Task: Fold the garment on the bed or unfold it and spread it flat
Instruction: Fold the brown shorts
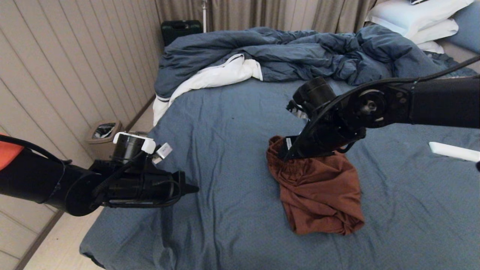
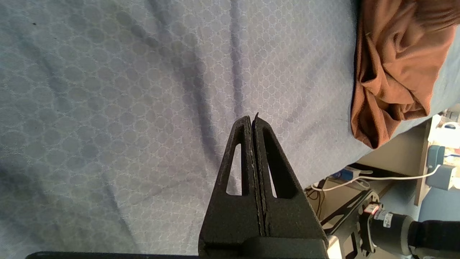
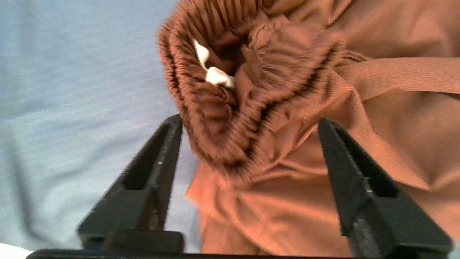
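The garment [image 1: 318, 191], rust-brown shorts, lies crumpled in a heap on the bed [image 1: 225, 131], right of centre. My right gripper [image 1: 287, 152] points down at the heap's far left end, over the gathered waistband. In the right wrist view this gripper [image 3: 249, 121] is open, its two fingers wide apart on either side of the bunched waistband [image 3: 230, 118], where a white drawstring [image 3: 214, 73] shows. My left gripper [image 1: 195, 188] hovers over the bed's left side, apart from the shorts [image 2: 391, 72]. It is shut [image 2: 251, 118] with nothing in it.
A rumpled dark blue duvet [image 1: 300, 52] with white lining fills the far part of the bed, with white pillows [image 1: 416, 18] at the far right. A white flat object [image 1: 453, 151] lies on the sheet at the right. A bin [image 1: 103, 137] stands on the floor left of the bed.
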Tool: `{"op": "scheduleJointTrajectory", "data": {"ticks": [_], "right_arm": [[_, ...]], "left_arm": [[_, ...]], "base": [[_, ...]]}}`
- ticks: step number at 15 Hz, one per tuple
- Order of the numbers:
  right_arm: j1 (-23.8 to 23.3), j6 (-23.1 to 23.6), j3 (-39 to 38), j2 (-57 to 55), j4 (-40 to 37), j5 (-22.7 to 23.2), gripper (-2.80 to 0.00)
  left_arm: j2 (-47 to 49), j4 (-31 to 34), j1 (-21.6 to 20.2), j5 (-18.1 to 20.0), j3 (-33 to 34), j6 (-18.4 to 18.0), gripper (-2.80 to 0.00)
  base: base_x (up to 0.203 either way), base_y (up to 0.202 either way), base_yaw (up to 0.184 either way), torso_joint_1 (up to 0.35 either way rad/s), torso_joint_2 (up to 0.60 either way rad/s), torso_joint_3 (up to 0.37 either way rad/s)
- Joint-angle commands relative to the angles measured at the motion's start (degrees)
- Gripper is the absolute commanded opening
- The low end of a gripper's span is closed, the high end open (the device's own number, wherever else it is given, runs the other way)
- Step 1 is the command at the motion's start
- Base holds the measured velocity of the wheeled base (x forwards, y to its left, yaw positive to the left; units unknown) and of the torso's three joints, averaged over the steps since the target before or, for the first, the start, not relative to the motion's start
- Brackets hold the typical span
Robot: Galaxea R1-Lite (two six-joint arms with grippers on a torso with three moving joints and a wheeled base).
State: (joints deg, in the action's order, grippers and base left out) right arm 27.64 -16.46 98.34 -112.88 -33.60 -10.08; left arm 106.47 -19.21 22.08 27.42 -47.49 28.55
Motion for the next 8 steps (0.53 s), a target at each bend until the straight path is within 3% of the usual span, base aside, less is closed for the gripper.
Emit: {"op": "scheduleJointTrajectory", "data": {"ticks": [1,4,5,8], "right_arm": [[0.8,-0.1,-0.2,4.2,-0.2,0.4,0.00],[1.1,-0.4,-0.4,9.4,-0.4,1.4,0.00],[1.0,-0.5,-1.2,12.0,-1.0,1.4,-2.80],[0.5,-0.3,-4.9,20.9,-3.4,1.2,-2.80]], "left_arm": [[-0.4,-0.1,0.0,0.2,0.1,0.2,-2.80],[-2.0,-0.3,0.0,-0.1,0.0,0.2,-2.80],[-3.5,-0.9,0.0,-0.2,0.2,0.1,-2.80],[-10.2,-2.1,-0.2,-1.4,1.9,-0.1,-2.80]], "base": [[0.000,0.000,0.000,0.000,0.00,0.000],[0.000,0.000,0.000,0.000,0.00,0.000],[0.000,0.000,0.000,0.000,0.00,0.000],[0.000,0.000,0.000,0.000,0.00,0.000]]}}
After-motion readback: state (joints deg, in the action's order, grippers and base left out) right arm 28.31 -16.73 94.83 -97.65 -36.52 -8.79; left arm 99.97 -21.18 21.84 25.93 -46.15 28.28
